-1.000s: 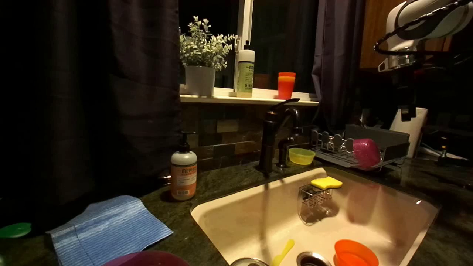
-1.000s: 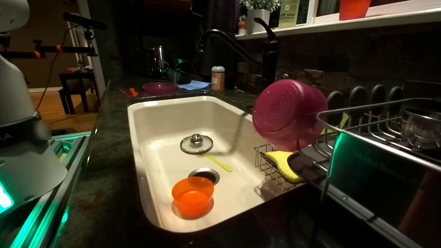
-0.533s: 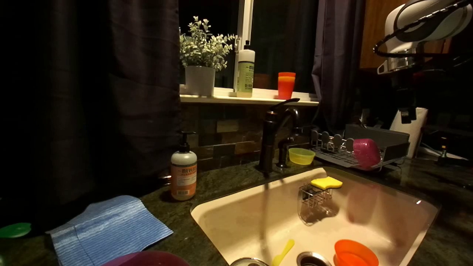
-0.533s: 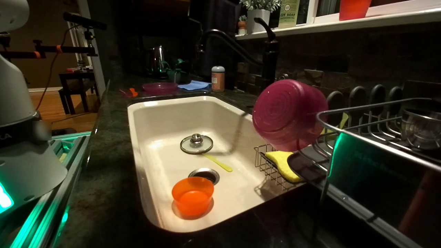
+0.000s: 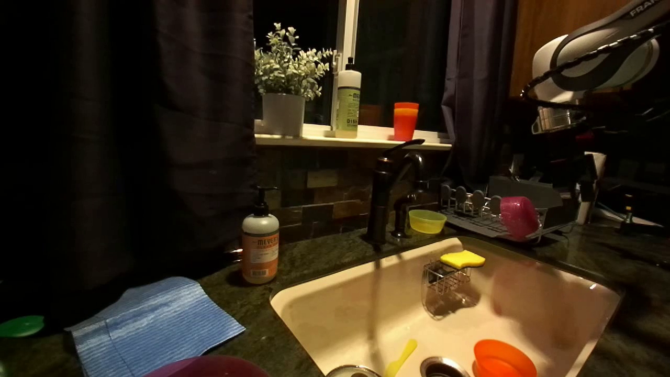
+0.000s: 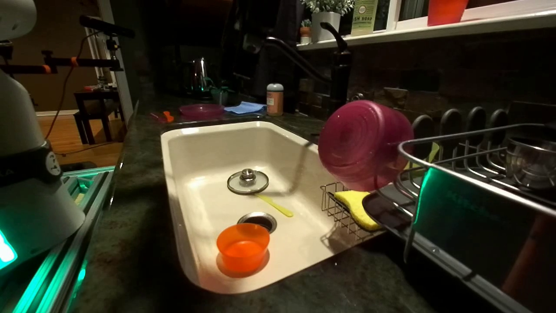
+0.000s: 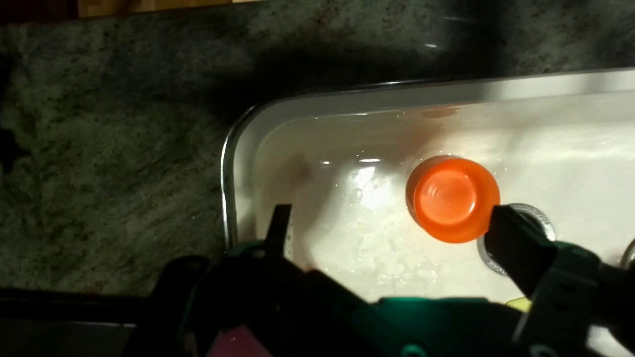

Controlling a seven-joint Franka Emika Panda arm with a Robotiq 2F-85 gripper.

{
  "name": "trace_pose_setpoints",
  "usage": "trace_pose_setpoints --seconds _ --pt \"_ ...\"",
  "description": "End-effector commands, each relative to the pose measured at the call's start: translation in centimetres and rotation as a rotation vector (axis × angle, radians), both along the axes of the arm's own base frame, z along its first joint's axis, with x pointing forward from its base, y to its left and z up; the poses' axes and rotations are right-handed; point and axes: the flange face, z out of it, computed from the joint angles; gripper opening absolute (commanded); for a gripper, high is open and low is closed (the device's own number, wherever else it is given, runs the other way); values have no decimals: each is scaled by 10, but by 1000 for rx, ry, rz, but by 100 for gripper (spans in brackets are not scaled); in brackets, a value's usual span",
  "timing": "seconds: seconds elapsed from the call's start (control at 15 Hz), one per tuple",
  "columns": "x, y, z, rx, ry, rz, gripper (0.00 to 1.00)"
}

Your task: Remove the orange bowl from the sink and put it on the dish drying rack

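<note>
A drain (image 6: 263,218) lies by the orange bowl (image 6: 243,250), a magenta bowl (image 6: 365,145) in the dish drying rack (image 6: 478,221); fingers spread, the gripper (image 7: 390,210) has lowered.

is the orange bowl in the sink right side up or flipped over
Right side up: an exterior view shows the orange bowl with its rim uppermost.

The gripper (image 7: 391,210) is black. Ahead of it in the wrist view, the bowl (image 7: 451,198) is plain orange, the sink (image 7: 570,129) cream-white; left of it, the counter (image 7: 119,148) is mottled, seemingly dark green and grey in the dim light. In an exterior view, lower than the gripper, the tub (image 5: 520,217) is magenta, the sponge (image 5: 462,259) yellow, the cloth (image 5: 162,324) blue with fine stripes.
</note>
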Motion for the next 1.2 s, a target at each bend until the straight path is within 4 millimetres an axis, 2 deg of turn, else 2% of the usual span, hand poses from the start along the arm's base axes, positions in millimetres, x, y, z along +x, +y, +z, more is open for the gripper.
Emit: trace_pose_setpoints --seconds 0.0,0.33,0.53,0.87,1.07,1.13 --pt "-12 17 -28 -18 -26 -92 100" --pt "-3 23 -69 16 -152 -32 100" --pt "12 24 -94 29 -197 -30 100" --pt "22 31 -144 67 -177 11 100" --pt "24 34 -172 95 -102 65 100" --pt "18 33 -155 73 -134 37 100"
